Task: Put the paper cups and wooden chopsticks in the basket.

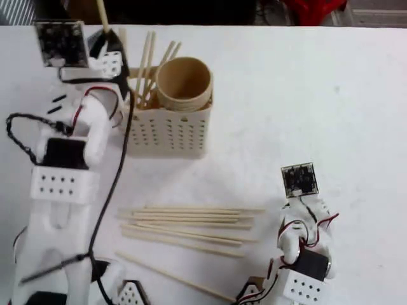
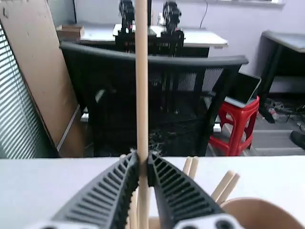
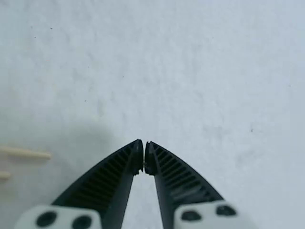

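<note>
Left wrist view gives me the left gripper clamped on one upright chopstick, held just above the rim of the basket. Its lower end is probably inside, though the gripper hides it. Paper cups sit stacked in the basket. The loose chopsticks lie on the surface on the arms' side of the basket. They look light, stiff and apt to roll, so I'd pinch one mid-length. The right gripper is closed on nothing, well apart from the basket, with open room around it.
</note>
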